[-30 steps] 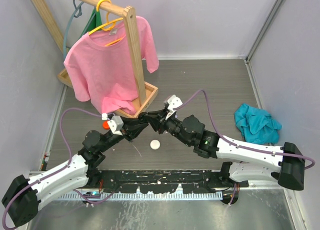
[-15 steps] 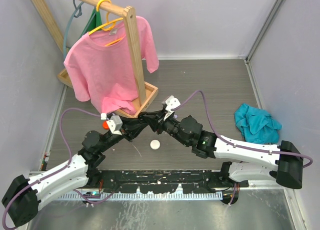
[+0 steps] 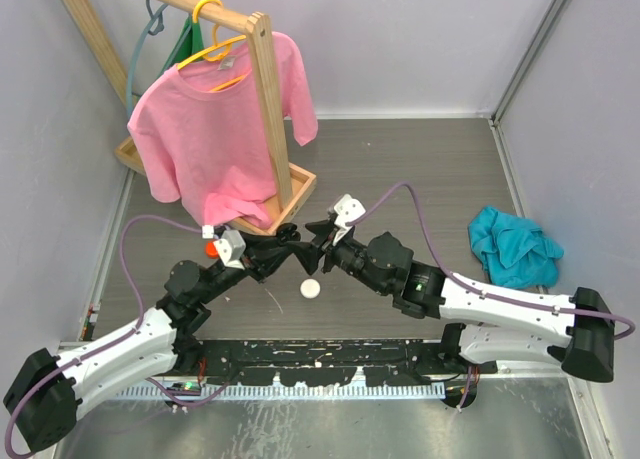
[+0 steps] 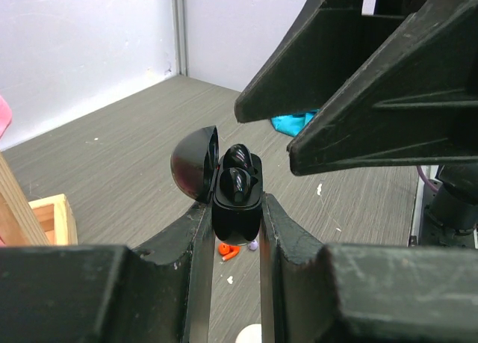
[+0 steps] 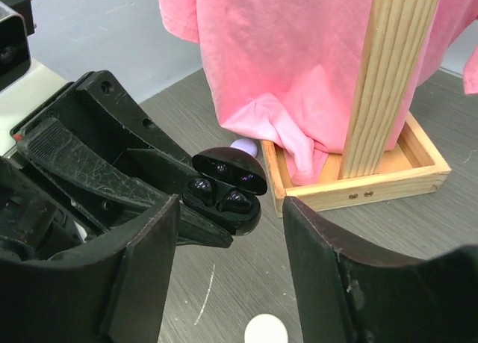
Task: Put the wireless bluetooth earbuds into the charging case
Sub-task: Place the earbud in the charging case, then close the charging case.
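My left gripper is shut on a black charging case and holds it above the table, its lid swung open. Two black earbuds sit in its wells and also show in the right wrist view. My right gripper is open, its fingers spread either side of the case without touching it. On the table under the case lie a small orange-red earbud and a purple one.
A white round case lies on the table just below the two grippers. A wooden rack with a pink shirt stands behind them, a lavender case by its base. A teal cloth lies at the right.
My right gripper has opened and drawn back a little from the case. The left gripper still holds the case in the same place.
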`<move>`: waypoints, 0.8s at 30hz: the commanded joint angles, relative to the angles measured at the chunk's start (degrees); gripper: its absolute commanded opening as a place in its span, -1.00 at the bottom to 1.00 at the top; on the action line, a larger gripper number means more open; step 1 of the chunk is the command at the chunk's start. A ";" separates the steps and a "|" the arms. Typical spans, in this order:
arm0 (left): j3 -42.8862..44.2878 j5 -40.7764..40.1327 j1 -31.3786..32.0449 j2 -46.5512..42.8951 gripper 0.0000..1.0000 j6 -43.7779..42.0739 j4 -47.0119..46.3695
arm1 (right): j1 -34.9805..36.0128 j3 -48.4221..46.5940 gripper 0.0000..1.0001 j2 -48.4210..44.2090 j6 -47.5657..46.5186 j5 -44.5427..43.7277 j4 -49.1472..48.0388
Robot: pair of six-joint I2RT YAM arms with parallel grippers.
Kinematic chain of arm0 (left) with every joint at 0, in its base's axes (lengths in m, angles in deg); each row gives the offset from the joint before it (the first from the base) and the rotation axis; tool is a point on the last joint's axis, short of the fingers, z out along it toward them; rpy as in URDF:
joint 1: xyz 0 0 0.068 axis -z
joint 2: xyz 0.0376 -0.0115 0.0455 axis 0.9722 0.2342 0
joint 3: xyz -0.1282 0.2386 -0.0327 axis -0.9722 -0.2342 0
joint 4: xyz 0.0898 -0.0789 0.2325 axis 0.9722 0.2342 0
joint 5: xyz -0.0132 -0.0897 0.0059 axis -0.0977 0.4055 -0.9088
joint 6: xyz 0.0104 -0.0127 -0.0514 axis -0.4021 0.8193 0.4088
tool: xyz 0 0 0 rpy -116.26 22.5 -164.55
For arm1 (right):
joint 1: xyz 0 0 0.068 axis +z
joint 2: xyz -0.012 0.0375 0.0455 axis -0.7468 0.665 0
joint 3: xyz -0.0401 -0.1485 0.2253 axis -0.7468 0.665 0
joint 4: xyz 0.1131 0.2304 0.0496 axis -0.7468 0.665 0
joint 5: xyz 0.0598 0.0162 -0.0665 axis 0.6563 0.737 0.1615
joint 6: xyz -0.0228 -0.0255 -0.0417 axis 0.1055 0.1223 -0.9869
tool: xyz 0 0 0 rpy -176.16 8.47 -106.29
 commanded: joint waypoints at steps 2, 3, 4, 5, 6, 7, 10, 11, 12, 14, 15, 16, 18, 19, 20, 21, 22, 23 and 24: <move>1.15 2.50 0.09 -1.01 -0.99 -0.91 -1.19 | -0.40 -6.30 0.35 -3.42 -4.94 5.03 9.42; 1.31 3.19 0.09 -1.29 -0.99 -1.09 0.02 | -0.77 -7.07 0.39 -3.51 -5.39 6.53 11.13; 1.55 3.96 0.11 -1.47 -1.00 -1.30 1.46 | -1.22 -7.73 0.42 -3.58 -5.60 7.77 12.60; 1.80 4.86 0.13 -1.61 -0.99 -1.48 2.34 | -1.88 -8.27 0.45 -3.69 -5.65 9.23 13.69; 2.12 5.97 0.08 -1.70 -1.00 -1.65 3.24 | -2.70 -8.72 0.48 -3.80 -5.72 11.29 14.96; 2.49 7.12 0.08 -1.75 -0.99 -1.81 4.20 | -3.74 -9.19 0.50 -3.91 -5.81 13.71 16.12; 4.12 10.79 0.06 -1.74 -0.99 -2.40 6.93 | -8.71 -10.45 0.57 -4.11 -5.53 23.19 19.22; 4.63 11.87 0.09 -1.65 -1.00 -2.58 7.85 | -10.33 -10.89 0.58 -4.05 -5.44 27.62 20.19; 5.01 12.99 0.07 -1.50 -1.00 -2.83 8.57 | -11.73 -11.24 0.59 -3.90 -5.48 30.96 21.13; 5.52 14.62 0.10 -1.06 -1.00 -3.13 9.36 | -14.24 -12.12 0.62 -3.44 -5.62 36.99 22.76; 5.77 15.38 0.11 -0.77 -1.00 -3.11 9.33 | -15.11 -12.32 0.63 -3.26 -5.85 39.39 23.16; 6.01 16.11 0.10 -0.50 -1.00 -3.10 9.33 | -15.97 -12.52 0.65 -2.89 -6.21 41.75 23.58; 6.70 17.89 0.08 0.18 -0.99 -2.94 9.45 | -17.53 -12.81 0.66 -1.87 -6.39 44.91 24.24; 7.10 18.61 0.13 0.54 -1.00 -2.92 9.64 | -18.21 -12.92 0.66 -1.30 -6.39 46.08 24.43; 7.43 19.23 0.13 0.90 -0.99 -2.88 9.91 | -18.92 -13.00 0.66 -0.77 -6.43 47.46 24.51; 7.62 19.58 0.11 1.29 -0.99 -2.84 10.00 | -19.44 -12.93 0.66 -0.23 -6.39 49.06 24.50; 7.82 19.78 0.13 1.53 -0.99 -2.83 10.03 | -19.67 -13.05 0.67 0.35 -6.47 50.42 24.55; 7.93 19.76 0.08 1.79 -1.00 -2.83 10.03 | -19.79 -13.17 0.67 0.83 -6.58 51.60 24.55; 7.95 19.71 0.12 2.00 -0.99 -2.83 9.95 | -19.82 -13.16 0.67 1.31 -6.71 52.64 24.58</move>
